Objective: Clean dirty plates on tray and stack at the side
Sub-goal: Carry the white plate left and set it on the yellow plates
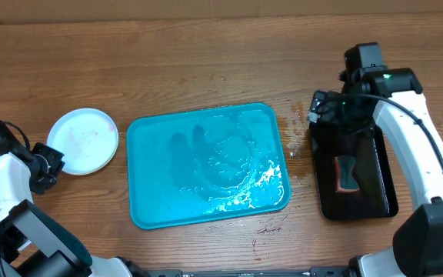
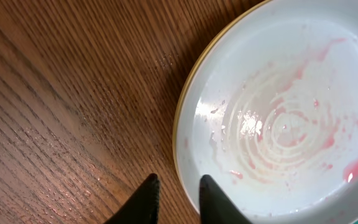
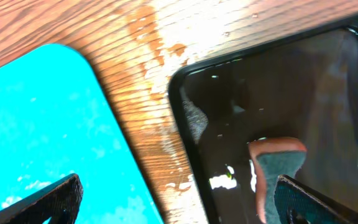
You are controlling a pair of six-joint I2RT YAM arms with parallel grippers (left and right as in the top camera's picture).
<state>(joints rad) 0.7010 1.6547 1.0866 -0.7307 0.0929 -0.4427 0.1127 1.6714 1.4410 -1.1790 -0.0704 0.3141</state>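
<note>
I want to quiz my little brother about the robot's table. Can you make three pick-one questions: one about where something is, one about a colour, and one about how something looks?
1. Where is the sponge?
A) on the floor
B) in a cup
C) in the black tray

2. What colour is the big tray in the middle of the table?
A) bright turquoise blue
B) red
C) yellow

3. How does the inside of the plate look?
A) dry and spotless
B) wet, with pink smears
C) broken in two

Answers:
1 C: the overhead view shows the sponge lying inside the black tray on the right.
2 A: the overhead view shows the big tray is turquoise blue all over.
3 B: the left wrist view shows pink streaks and shiny wet rings in the plate's white middle.
</note>
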